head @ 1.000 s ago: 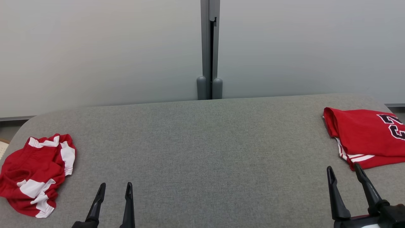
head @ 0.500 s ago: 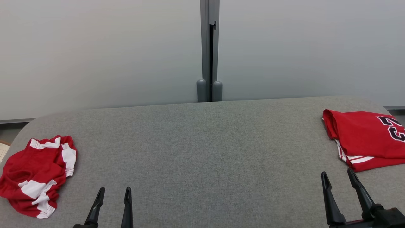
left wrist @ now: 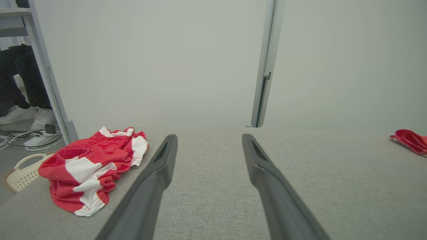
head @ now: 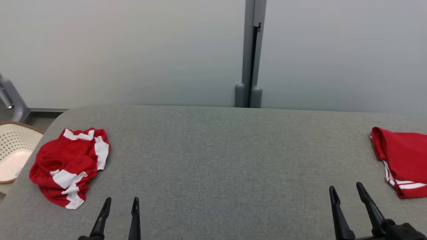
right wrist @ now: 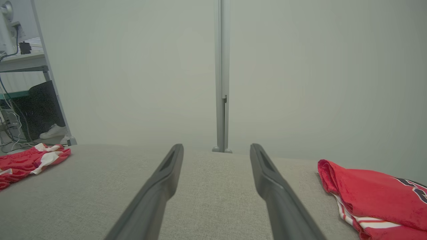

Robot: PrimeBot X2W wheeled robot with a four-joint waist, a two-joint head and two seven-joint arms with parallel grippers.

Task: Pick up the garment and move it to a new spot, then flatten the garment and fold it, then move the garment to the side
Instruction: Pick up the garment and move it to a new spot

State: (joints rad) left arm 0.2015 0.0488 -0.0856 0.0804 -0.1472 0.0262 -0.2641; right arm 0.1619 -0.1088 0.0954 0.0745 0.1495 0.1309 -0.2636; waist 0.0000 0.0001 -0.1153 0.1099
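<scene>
A crumpled red and white garment (head: 68,166) lies near the left end of the grey padded table (head: 217,150). The left wrist view shows the garment (left wrist: 90,170) left of my fingers, and the right wrist view shows it (right wrist: 26,160) far left. A folded red jersey (head: 403,160) with dark numerals and white stripes rests at the right end, partly cut off. My left gripper (head: 121,200) stands open over the table's front, right of the crumpled garment and apart from it. My right gripper (head: 346,186) is open and holds nothing, just left of the jersey (right wrist: 373,196).
A cream perforated basket (head: 13,146) sits on the floor off the table's left end. A grey partition with a vertical post (head: 250,66) runs behind the table. A person's white shoes (left wrist: 20,113) and cables show on the floor at the far left.
The head camera has swung left, so the whole picture shifted right and the basket came into view. My right gripper now stands farther from the folded jersey. Both grippers stay open.
</scene>
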